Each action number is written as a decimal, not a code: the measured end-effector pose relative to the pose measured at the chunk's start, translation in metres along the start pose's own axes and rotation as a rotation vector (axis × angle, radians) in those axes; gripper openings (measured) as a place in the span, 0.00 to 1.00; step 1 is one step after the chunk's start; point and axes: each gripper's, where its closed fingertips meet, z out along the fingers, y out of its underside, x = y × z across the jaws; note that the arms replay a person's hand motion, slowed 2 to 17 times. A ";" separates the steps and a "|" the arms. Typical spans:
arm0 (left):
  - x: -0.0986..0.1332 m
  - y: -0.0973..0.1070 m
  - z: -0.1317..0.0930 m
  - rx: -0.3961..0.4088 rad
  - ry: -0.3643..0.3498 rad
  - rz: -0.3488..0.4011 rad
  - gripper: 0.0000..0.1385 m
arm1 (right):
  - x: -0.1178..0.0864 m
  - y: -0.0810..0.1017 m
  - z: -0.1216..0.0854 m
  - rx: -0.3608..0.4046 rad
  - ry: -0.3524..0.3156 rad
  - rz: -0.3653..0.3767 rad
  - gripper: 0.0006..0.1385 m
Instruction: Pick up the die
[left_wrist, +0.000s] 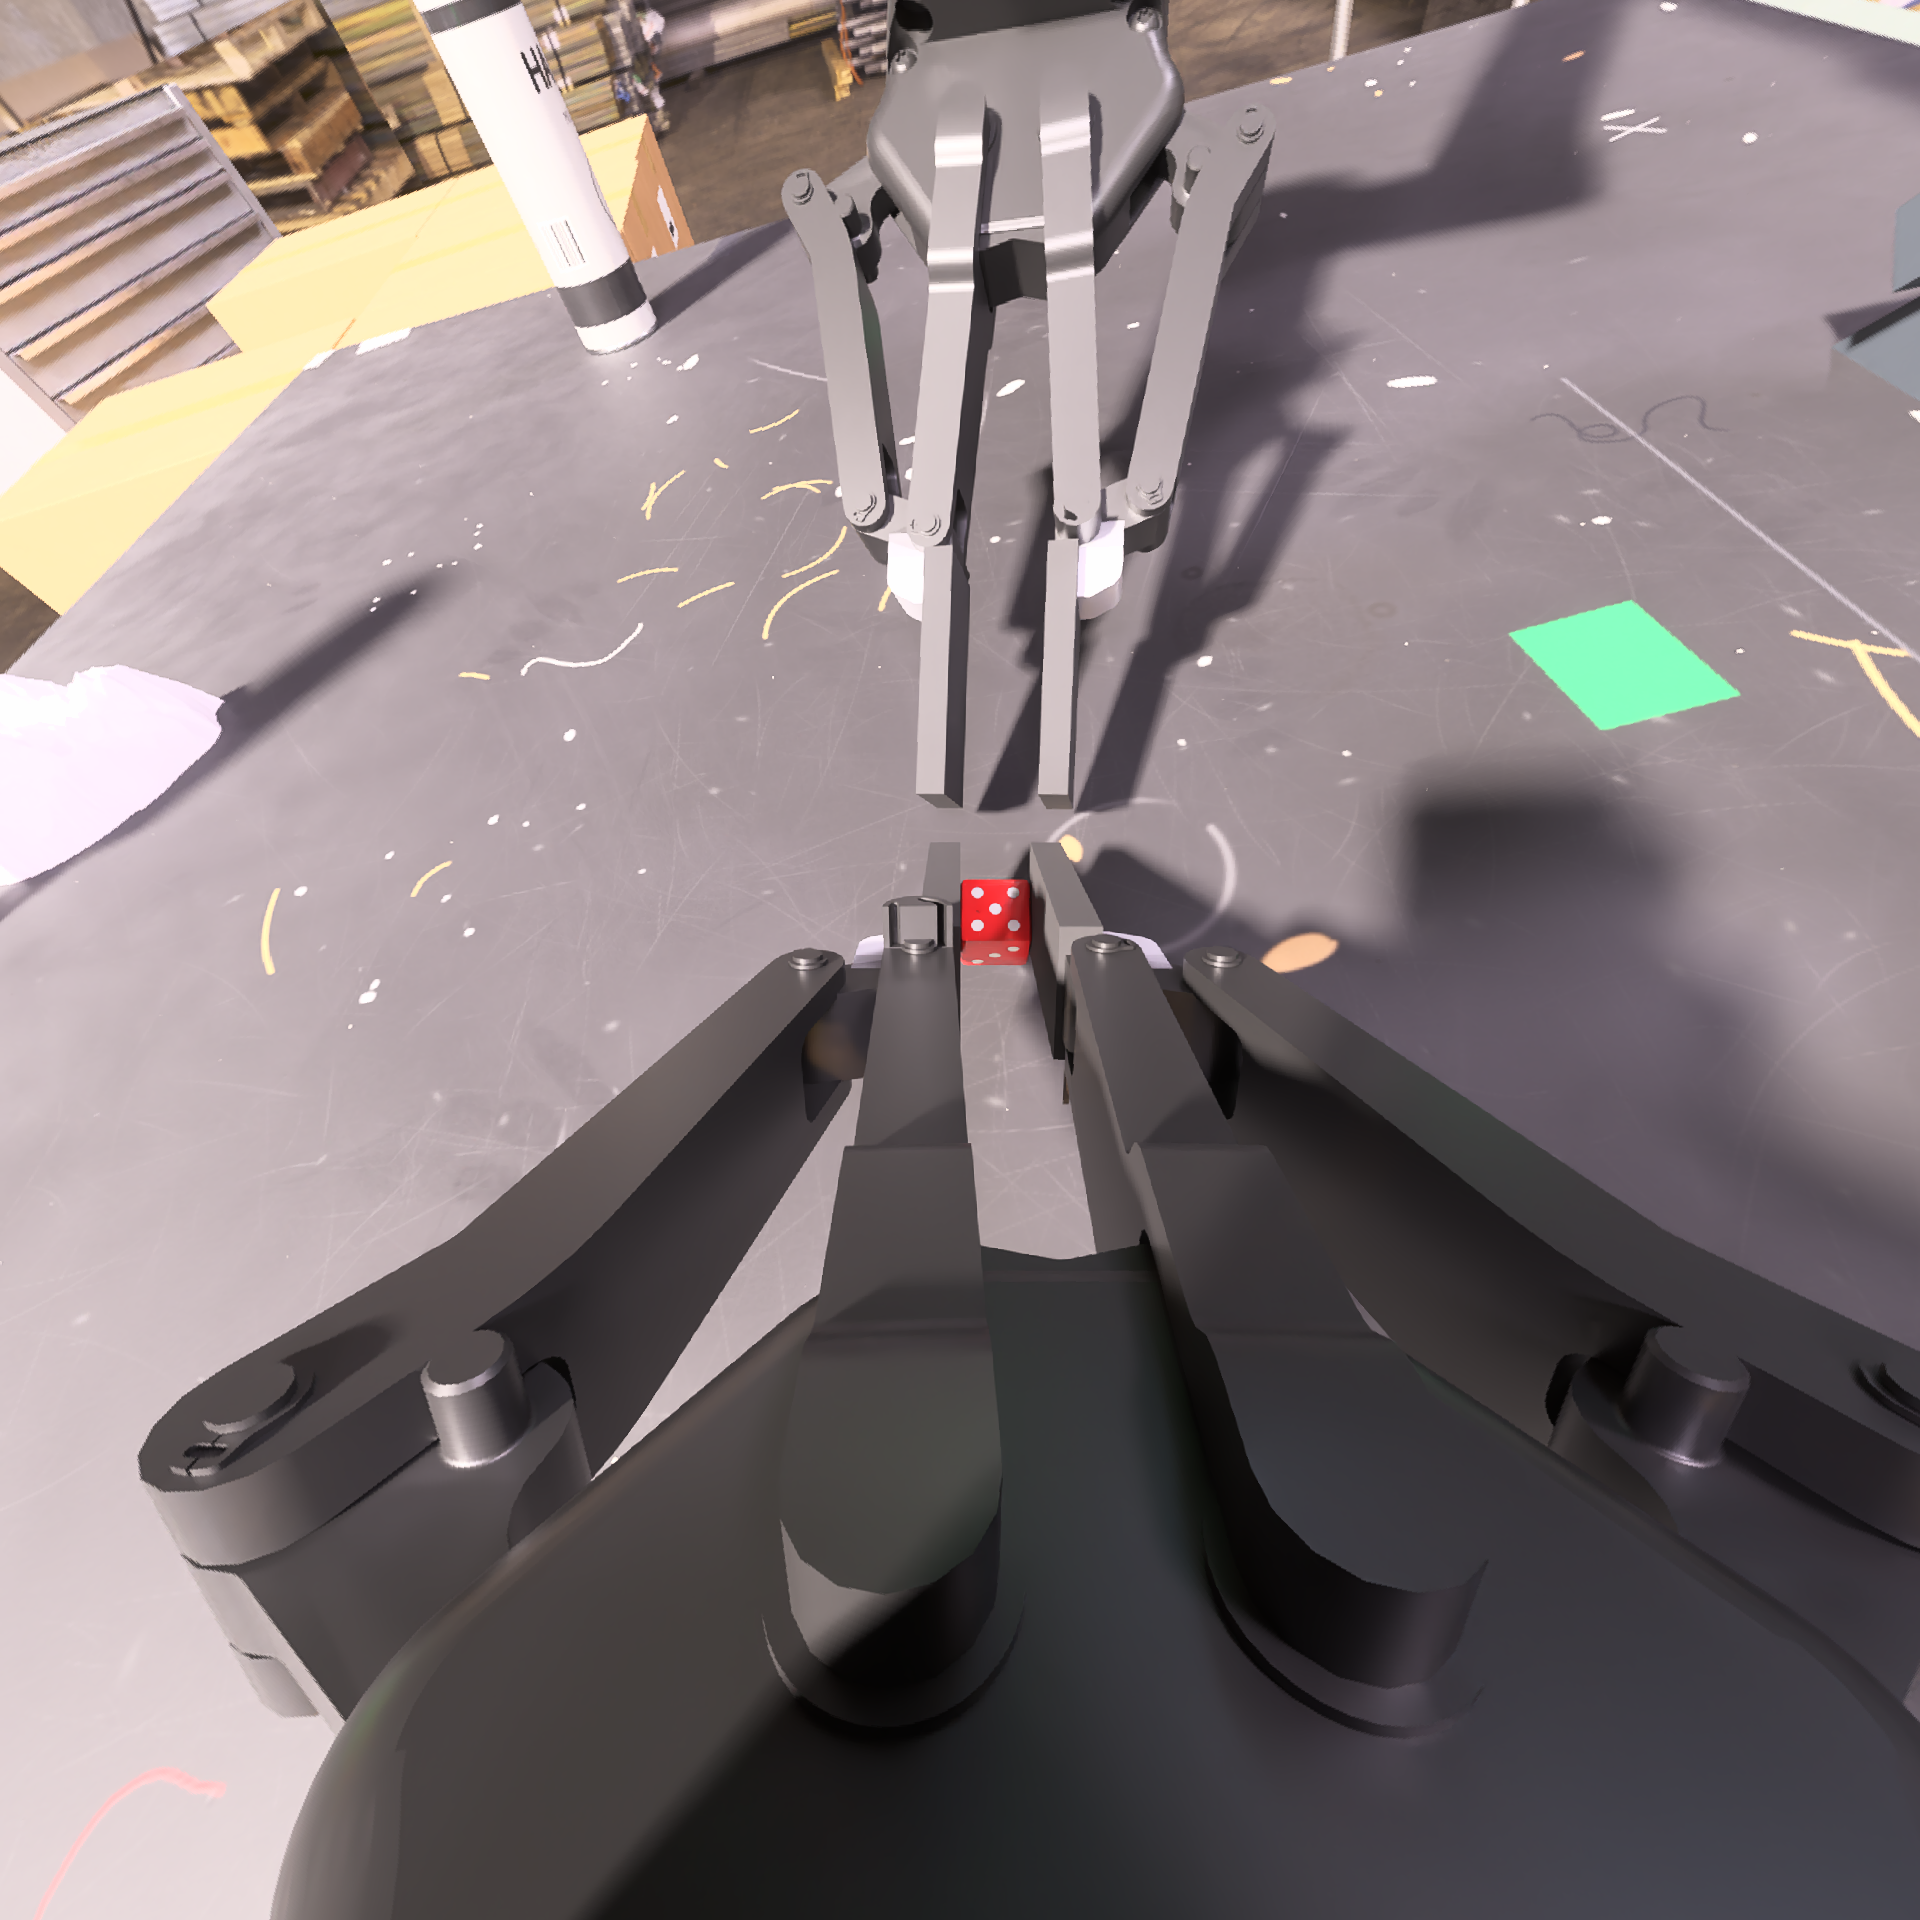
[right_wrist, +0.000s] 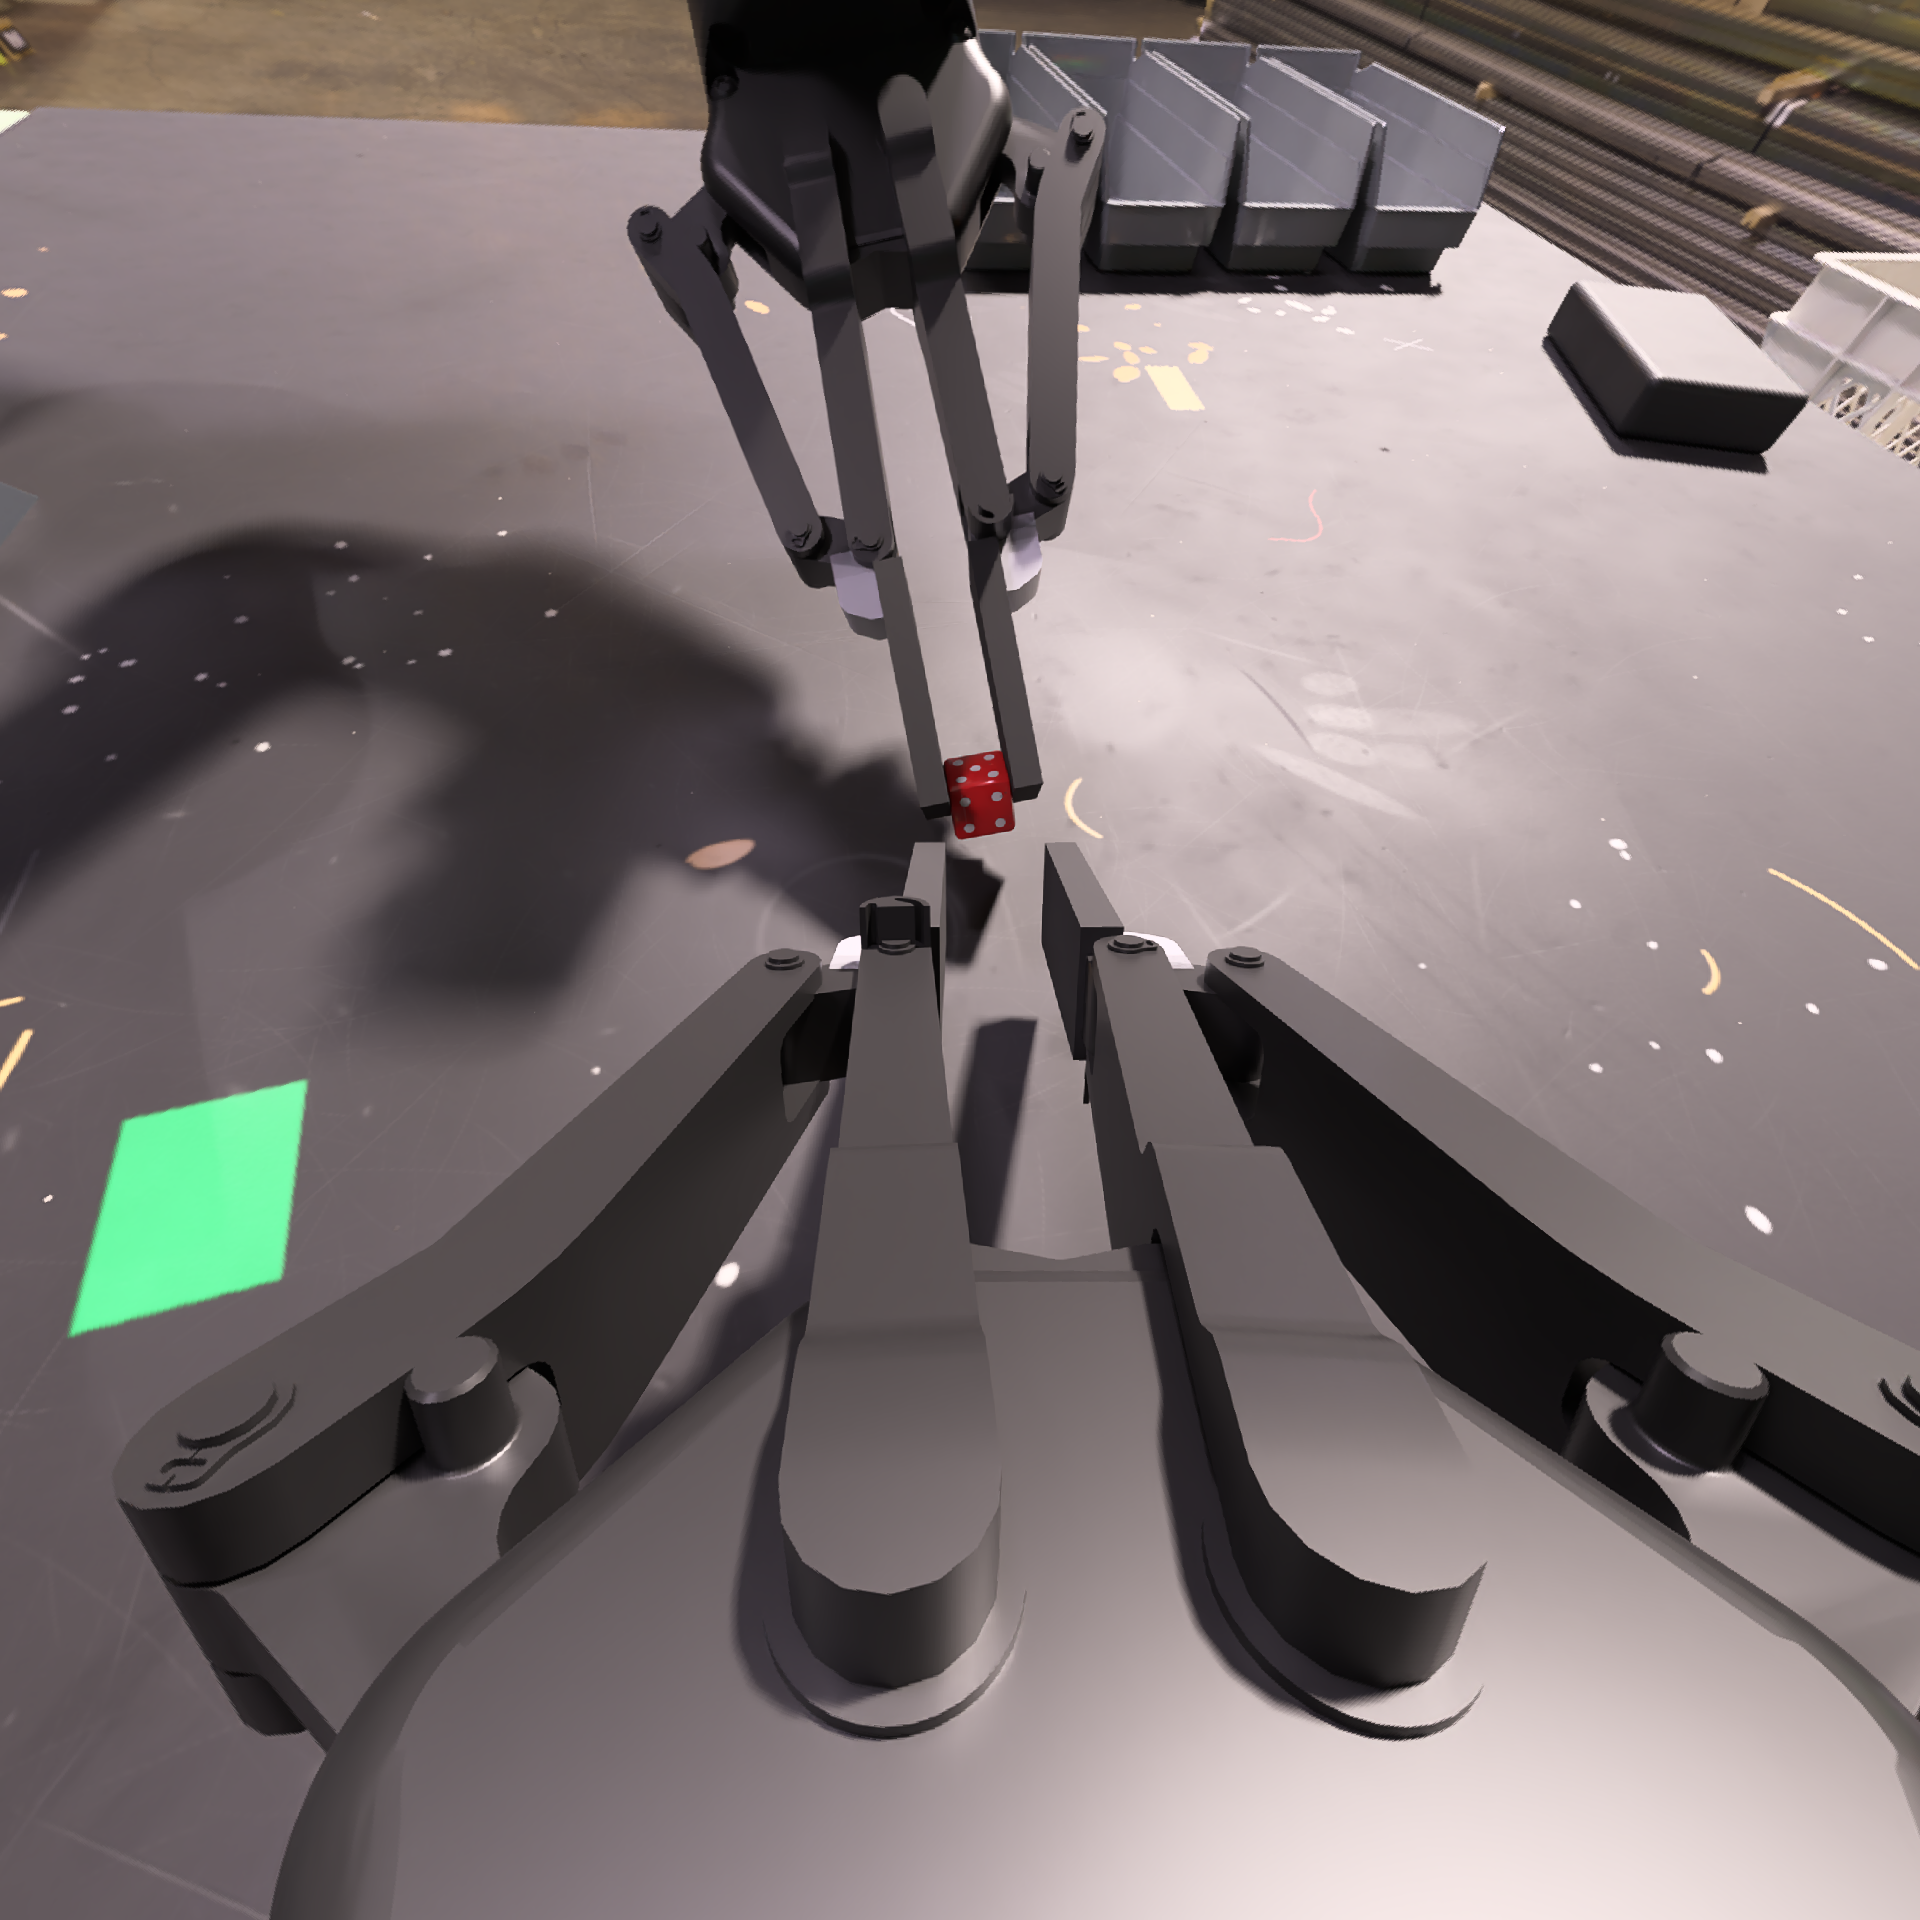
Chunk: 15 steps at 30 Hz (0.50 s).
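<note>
Left wrist view is showing the left gripper (left_wrist: 995, 920) with its jaws pinching a small red plastic die with white pips (left_wrist: 994, 918), one finger lying against each side face. Two faces of the die are showing against the scuffed dark grey metal tabletop (left_wrist: 520, 1039), but whether it is off the surface is hard to judge from here. Beyond it the right gripper (left_wrist: 995, 800) is pointing down, jaws narrowly apart and holding nothing. A flat green rectangle (left_wrist: 1621, 665) is lying well off to one side.

Right wrist view is looking from the opposite side: the die (right_wrist: 978, 794) is sitting between the left gripper's (right_wrist: 978, 800) fingertips, seemingly just clear of the tabletop, its shadow falling separately below. This view's own right gripper (right_wrist: 992, 883) is hovering near, jaws slightly spread around empty air. Only this view is showing the row of grey bins (right_wrist: 1299, 177) and a dark block (right_wrist: 1673, 364). The grasp looks made; raising the die appears to be what is left.
</note>
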 end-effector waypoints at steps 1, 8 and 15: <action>0.000 0.000 0.000 0.000 -0.001 0.001 0.13 | -0.001 0.000 0.000 -0.002 -0.003 -0.004 0.18; 0.000 0.000 0.000 0.003 -0.005 0.008 0.13 | -0.008 0.001 -0.001 0.001 -0.048 -0.019 0.12; 0.000 0.000 0.000 0.003 -0.009 0.007 0.13 | -0.014 -0.003 -0.006 0.037 -0.113 0.007 0.07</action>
